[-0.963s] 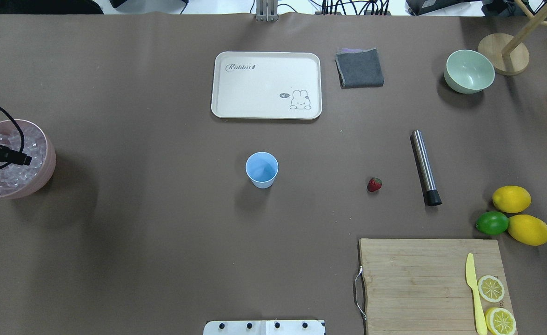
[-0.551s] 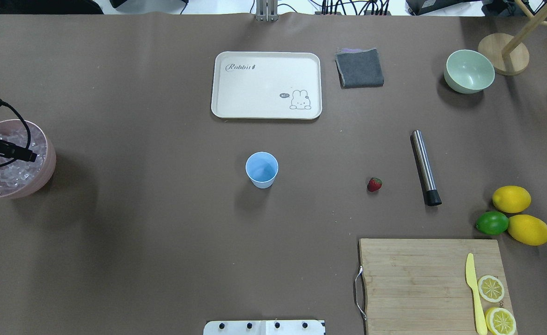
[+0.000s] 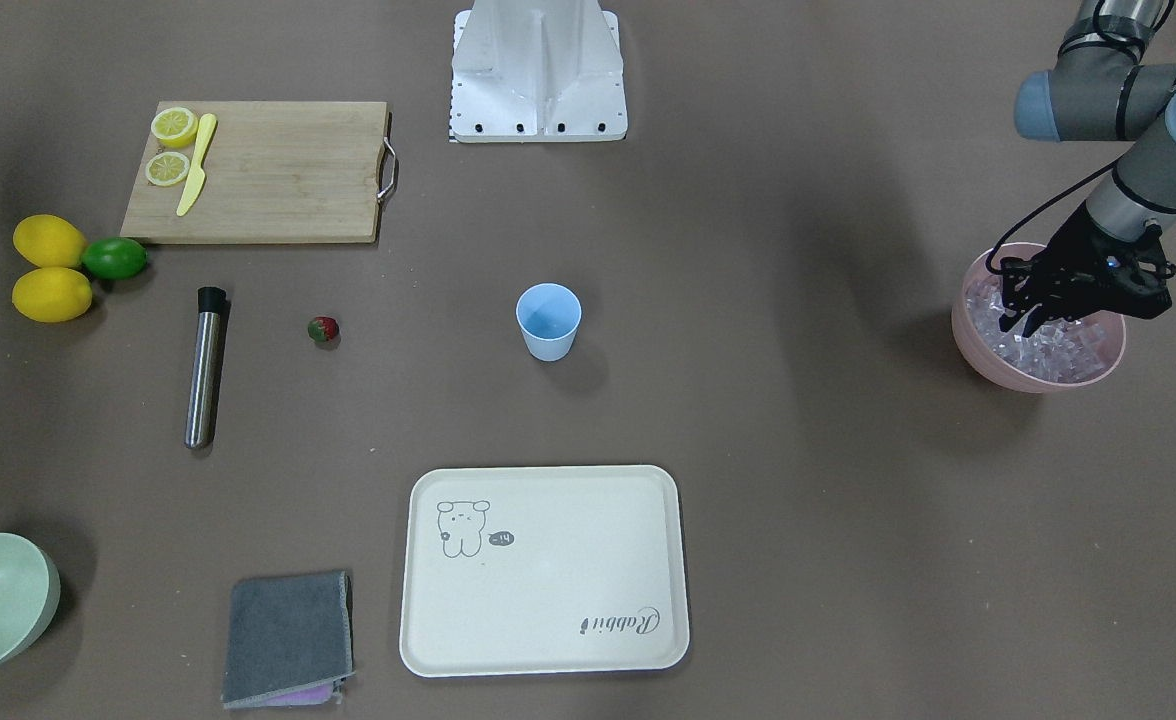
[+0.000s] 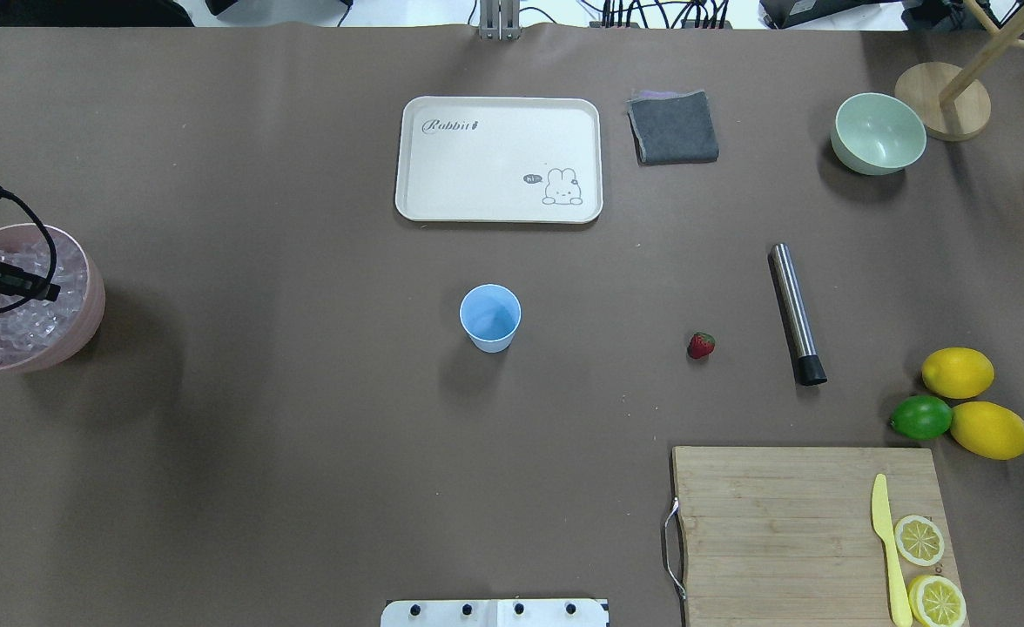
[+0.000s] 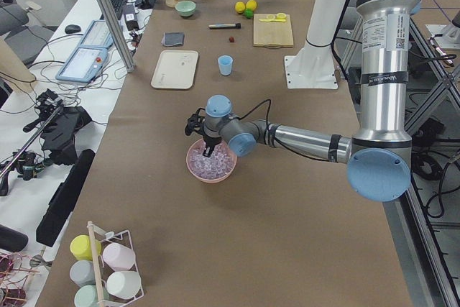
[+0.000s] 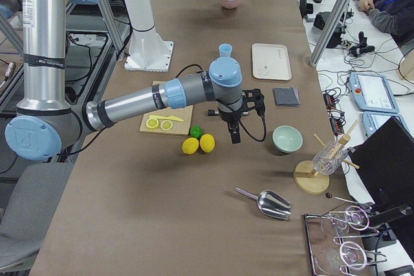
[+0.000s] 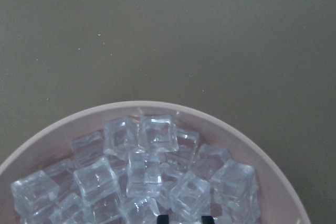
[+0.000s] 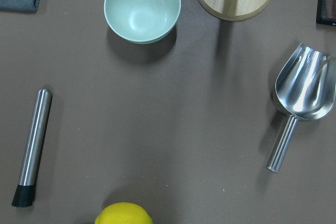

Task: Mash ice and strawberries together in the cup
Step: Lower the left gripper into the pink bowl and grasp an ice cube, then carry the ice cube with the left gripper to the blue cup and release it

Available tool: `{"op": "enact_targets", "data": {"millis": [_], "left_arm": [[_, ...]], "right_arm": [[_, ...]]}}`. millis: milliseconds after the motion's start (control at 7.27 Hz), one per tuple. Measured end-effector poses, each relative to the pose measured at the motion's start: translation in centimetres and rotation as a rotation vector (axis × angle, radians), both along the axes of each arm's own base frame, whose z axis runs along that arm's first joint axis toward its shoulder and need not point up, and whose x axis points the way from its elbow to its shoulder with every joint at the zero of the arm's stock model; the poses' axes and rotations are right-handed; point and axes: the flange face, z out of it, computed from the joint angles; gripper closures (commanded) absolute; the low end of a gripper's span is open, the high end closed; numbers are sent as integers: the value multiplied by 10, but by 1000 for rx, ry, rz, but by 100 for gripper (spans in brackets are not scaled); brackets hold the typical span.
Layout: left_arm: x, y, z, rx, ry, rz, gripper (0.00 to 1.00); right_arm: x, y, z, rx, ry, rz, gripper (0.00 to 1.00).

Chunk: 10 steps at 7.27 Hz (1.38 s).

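Note:
The light blue cup [image 4: 490, 315] stands upright and holds nothing at the table's middle. To its right lies the strawberry [image 4: 701, 345], alone on the table. At the far left a pink bowl [image 3: 978, 350] holds several cubes of ice [image 7: 147, 171]. My left gripper [image 3: 1028, 322] reaches down into that bowl. In the left wrist view its fingertips [image 7: 163, 217] stand a narrow gap apart among the cubes, still closing. My right gripper [image 6: 234, 137] hangs above the table near the lemons; I cannot tell whether it is open or shut.
A steel muddler [image 4: 796, 313] lies right of the strawberry. A cream tray [image 4: 499, 103], a grey cloth [image 4: 673, 128] and a pale green bowl [image 4: 878, 132] sit at the back. A cutting board [image 4: 773, 514], lemons and a lime are front right; a steel scoop [image 8: 302, 93] lies beyond.
The left gripper has shifted slightly over the pink bowl, its tip moving a little back and left. Nothing else has moved.

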Motion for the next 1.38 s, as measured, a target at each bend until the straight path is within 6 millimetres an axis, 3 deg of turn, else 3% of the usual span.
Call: {"op": "enact_targets", "data": {"millis": [413,826,1101,1376], "left_arm": [[-8,4,-21,16,37,4,100],[-13,-18,-80,53,138,-17,100],[20,-38,-139,-2,235,-84,100],[93,-36,-198,-79,316,-156,100]], "right_arm": [[0,1,0,0,0,-1,0],[0,2,1,-1,-1,-1,0],[0,2,1,-1,-1,-1,0],[0,2,1,-1,-1,-1,0]]}}
